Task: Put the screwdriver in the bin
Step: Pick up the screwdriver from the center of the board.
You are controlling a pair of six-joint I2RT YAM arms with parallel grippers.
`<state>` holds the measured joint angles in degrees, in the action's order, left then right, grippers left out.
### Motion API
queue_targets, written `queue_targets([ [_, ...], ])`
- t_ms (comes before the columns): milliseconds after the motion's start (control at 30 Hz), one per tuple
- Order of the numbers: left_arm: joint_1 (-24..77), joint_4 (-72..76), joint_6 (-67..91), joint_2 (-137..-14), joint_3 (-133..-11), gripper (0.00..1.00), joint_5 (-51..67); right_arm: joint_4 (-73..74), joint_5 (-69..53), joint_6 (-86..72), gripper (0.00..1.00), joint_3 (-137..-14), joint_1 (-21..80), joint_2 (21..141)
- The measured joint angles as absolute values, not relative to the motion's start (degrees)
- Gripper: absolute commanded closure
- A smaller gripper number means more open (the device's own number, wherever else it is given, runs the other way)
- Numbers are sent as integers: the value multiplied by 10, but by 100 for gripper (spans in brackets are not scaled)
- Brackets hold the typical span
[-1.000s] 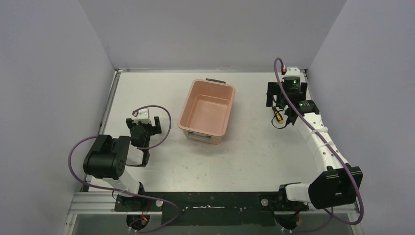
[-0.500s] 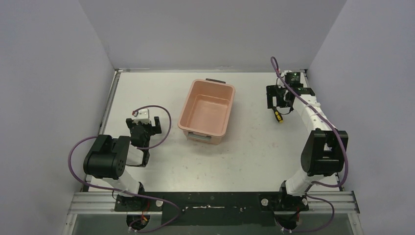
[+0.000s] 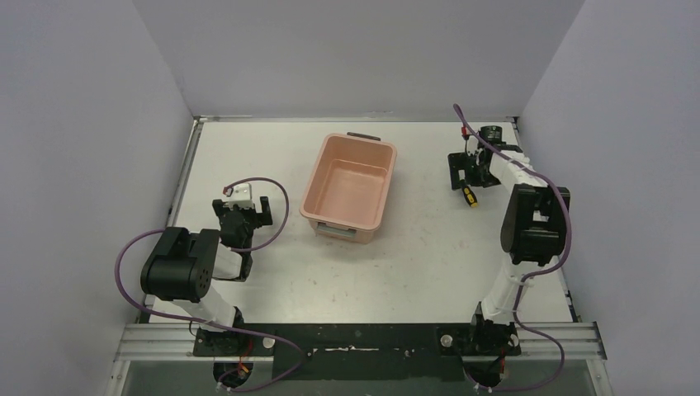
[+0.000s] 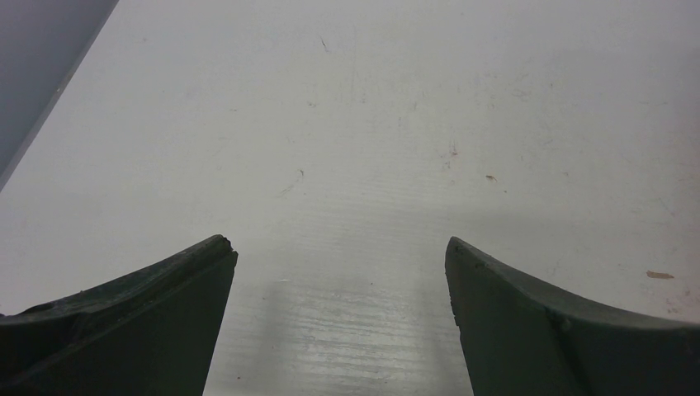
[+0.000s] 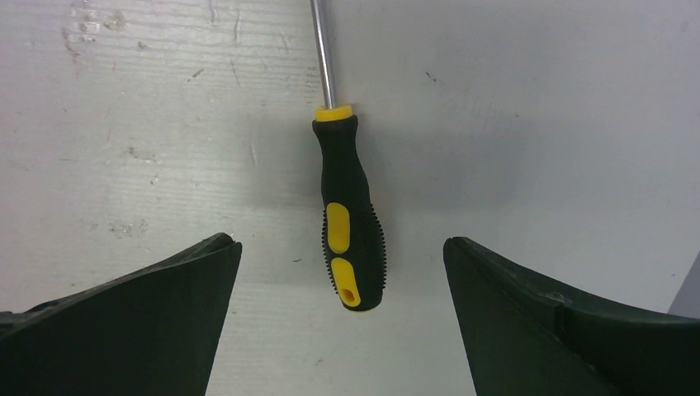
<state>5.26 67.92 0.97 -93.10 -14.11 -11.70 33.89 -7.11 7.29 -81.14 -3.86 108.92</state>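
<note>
Scuffed white tabletop (image 3: 413, 264) boxed in by plain grey walls (image 3: 355, 58) fills my feeds. My right gripper (image 5: 340, 243) hangs spread wide astride the screwdriver (image 5: 351, 239), which lies flat on the table between the fingers, untouched as far as I can tell, well to the right of the bin (image 3: 351, 186). My left gripper (image 4: 338, 243) is spread too, over bare table on the bin's left.

I count one screwdriver (image 5: 351, 223), one pink bin (image 3: 347, 188), one white table (image 3: 413, 264), and two robot arms: left arm (image 3: 180, 274), right arm (image 3: 532, 223).
</note>
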Motion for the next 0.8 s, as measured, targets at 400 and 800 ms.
queue_targets([
  [400,53,679,10,-931,-141,3,-117,339,-79,84,11,-831,-53,1163],
  [800,53,679,10,-931,-141,3,-117,330,-116,85,93,-844,-67,1179],
])
